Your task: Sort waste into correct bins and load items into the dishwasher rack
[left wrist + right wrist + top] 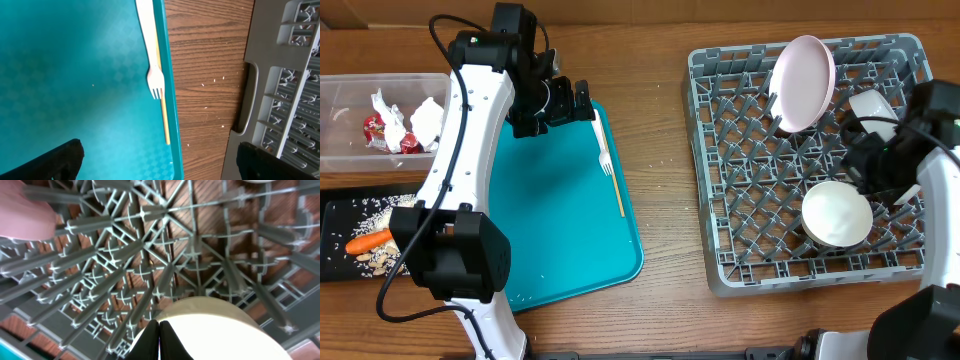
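Observation:
A white fork (604, 152) lies on the teal tray (560, 220) beside a thin yellow stick (618, 192). My left gripper (582, 103) hovers over the tray's far edge. In the left wrist view the left gripper (160, 165) is open and empty, with the fork (152, 55) ahead of it. The grey rack (750, 250) holds a pink plate (803, 80) on edge, a white bowl (836, 214) and a white cup (873, 104). My right gripper (860, 168) sits shut just above the bowl (225, 330), with nothing between its fingers (150, 342). The clear tub (340, 150) holds a red wrapper (378, 130) and napkins (425, 118). A carrot (366, 242) and rice lie in the black tray (335, 215).
The rack's handle (246, 100) and wall stand close to the teal tray's right edge (172, 100), with a strip of wooden table (670, 180) between them. Rice grains dot that strip. The left arm's base (460, 255) stands by the black tray.

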Robot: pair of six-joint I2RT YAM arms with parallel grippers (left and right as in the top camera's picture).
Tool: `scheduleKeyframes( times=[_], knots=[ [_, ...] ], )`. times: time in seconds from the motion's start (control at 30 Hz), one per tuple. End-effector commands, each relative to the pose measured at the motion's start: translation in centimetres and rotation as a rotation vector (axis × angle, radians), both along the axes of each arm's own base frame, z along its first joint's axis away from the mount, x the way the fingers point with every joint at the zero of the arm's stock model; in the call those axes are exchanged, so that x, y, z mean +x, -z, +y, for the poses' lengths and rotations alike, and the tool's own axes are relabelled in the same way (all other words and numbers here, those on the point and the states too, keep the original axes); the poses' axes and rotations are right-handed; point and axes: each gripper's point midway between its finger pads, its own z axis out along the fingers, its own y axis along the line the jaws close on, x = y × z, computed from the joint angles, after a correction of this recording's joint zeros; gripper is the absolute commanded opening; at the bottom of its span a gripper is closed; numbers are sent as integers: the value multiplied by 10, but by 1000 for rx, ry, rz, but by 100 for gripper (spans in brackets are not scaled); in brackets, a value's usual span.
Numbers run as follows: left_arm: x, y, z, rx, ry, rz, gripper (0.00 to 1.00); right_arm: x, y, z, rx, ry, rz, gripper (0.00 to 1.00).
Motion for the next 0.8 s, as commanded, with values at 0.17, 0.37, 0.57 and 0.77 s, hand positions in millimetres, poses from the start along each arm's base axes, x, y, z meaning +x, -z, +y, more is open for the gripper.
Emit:
scheduleKeyframes(
  times=[0.17,0.37,0.57,0.77],
  knots=[
    [0,-12,1,4,-5,-32,100,7,7,-3,-19,8,-31,7],
    [0,-12,1,4,-6,-32,100,7,9,-5,-27,22,-27,9],
    [-1,-12,1,4,-6,-31,100,4,24,-4,-23,37,-14,9],
    [0,-12,0,4,-6,-31,100,7,27,-5,-26,38,-25,8]
  ],
)
